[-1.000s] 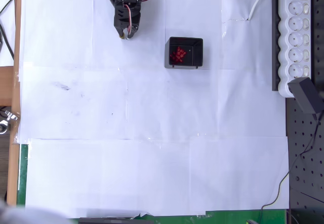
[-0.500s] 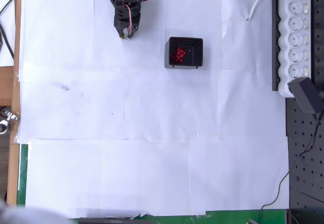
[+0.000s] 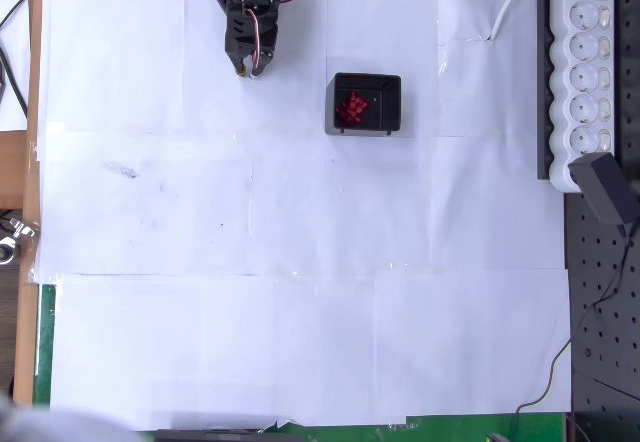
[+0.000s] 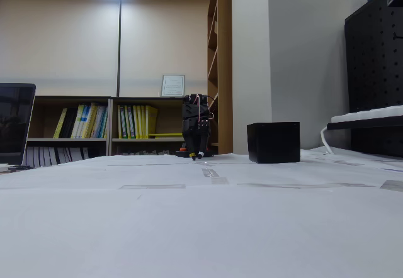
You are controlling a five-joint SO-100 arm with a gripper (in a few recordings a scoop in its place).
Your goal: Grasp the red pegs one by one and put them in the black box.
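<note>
Pegs [image 3: 351, 109], small red, clustered in matte square blk box [image 3: 390, 102].

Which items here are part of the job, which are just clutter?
Job: red pegs, clustered inside the black box; gripper, parked left of the box in the overhead view.
Clutter: power strip, black adapter, books, framed certificate.

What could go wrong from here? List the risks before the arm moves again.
1. The red pegs lie heaped in the left half of the black box; a nudge to that light-looking box could slide or tip it and spill them.
2. The pincer hangs low near the paper, left of the box in the overhead view; a sideways sweep might strike the wall.
3. Taped paper seams could snag the tips.
</note>
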